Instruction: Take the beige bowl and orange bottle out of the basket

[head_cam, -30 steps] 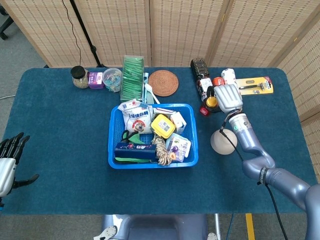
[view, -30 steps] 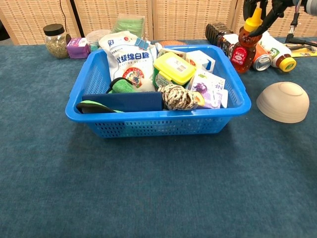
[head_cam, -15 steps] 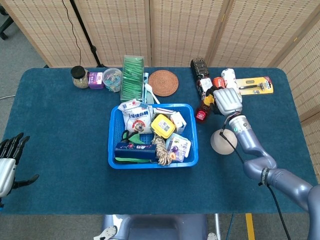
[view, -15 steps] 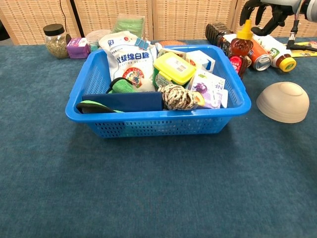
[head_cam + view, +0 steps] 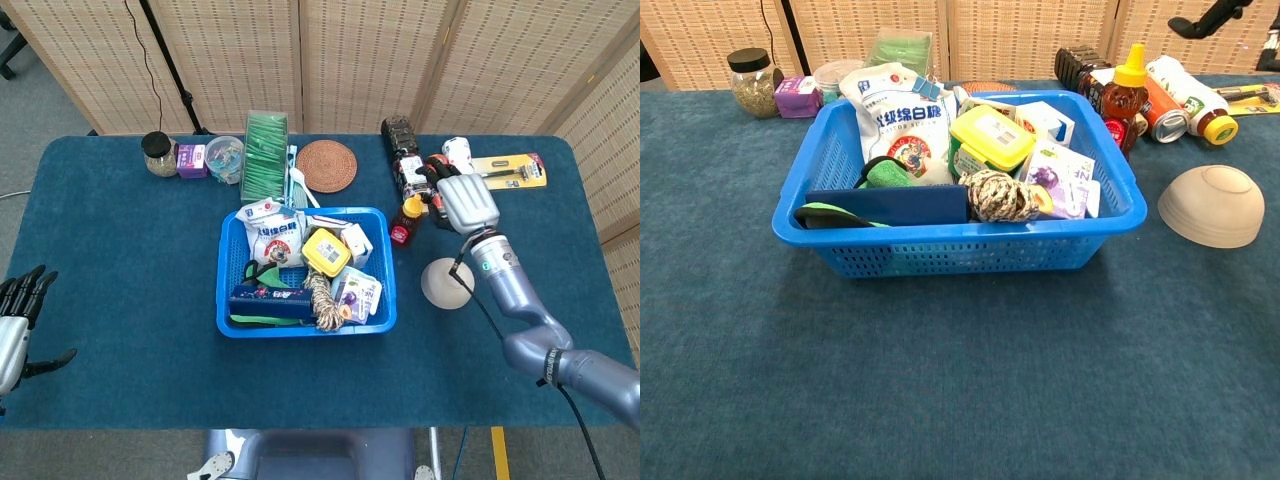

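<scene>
Surface (image 5: 120, 300): blue cloth covering, carrying every item listed below.
Basket (image 5: 228, 300): blue plastic, standing well to the left of the right robot hand; packed with a white printed bag (image 5: 905, 125), a yellow-lidded tub (image 5: 988, 138), a ball of twine (image 5: 997, 195), a dark blue flat case (image 5: 890, 205) and small cartons.
Right robot hand (image 5: 468, 203): raised above the surface at the far right, back of the hand toward the head camera, fingers apart, holding nothing; only dark fingertips show at the top edge of the chest view.
Left robot hand (image 5: 18, 320): at the near left edge of the surface, dark fingers spread, nothing in it.
Beige bowl (image 5: 446, 282): out of the basket, upside down on the surface, just below the right robot hand and beside its forearm.
Orange bottle (image 5: 1123, 100): out of the basket, standing upright on the surface with its yellow cap up, just left of the right robot hand and close to the basket's far right corner; apart from the hand.
Lying bottles (image 5: 1175, 100): on their sides behind the orange bottle, under the right robot hand.
Woven mat (image 5: 326, 165): round, far side of the surface, left of the right robot hand.
Jar (image 5: 157, 153): far left corner, well away from both hands.
</scene>
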Robot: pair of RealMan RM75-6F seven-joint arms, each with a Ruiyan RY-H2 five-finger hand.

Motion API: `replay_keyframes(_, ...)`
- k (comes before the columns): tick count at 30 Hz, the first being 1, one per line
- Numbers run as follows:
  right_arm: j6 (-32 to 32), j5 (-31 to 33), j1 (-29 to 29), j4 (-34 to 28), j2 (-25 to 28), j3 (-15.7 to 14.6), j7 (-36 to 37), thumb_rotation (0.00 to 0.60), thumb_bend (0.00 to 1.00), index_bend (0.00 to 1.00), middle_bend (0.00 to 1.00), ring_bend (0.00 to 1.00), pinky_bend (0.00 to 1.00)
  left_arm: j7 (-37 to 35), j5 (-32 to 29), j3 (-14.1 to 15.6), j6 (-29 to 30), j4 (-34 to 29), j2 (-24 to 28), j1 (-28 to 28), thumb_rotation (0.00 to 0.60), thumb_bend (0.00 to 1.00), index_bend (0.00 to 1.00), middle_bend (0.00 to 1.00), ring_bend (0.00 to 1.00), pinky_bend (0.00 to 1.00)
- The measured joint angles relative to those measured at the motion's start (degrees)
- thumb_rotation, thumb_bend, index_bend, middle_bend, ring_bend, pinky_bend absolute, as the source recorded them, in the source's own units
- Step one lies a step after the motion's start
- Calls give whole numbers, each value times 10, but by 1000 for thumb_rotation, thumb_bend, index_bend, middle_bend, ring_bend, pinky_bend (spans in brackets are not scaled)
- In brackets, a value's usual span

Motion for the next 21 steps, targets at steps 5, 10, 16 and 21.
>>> replay_keyframes(5,54,-33,-38,-67,59,-3,13,600,398,71,30,87,552,-2,1,1,3,0,1,2,600,64,0,0,0,0)
replay_keyframes(10,115,-76,-101,-133,115,-27,25,600,2,0,0,0,286,2,2,6,7,-2,0,8,600,60,0,0,0,0)
replay_keyframes(16,195,-127,-183,-175,146,-78,27,600,0,0,0,0,153,-6,4,13,22,11,-8,23,600,46,0,0,0,0)
replay_keyframes(21,284,-164,-250,-182,136,-114,-1,600,0,0,0,0,117,-12,-11,19,19,28,-19,31,600,38,0,0,0,0)
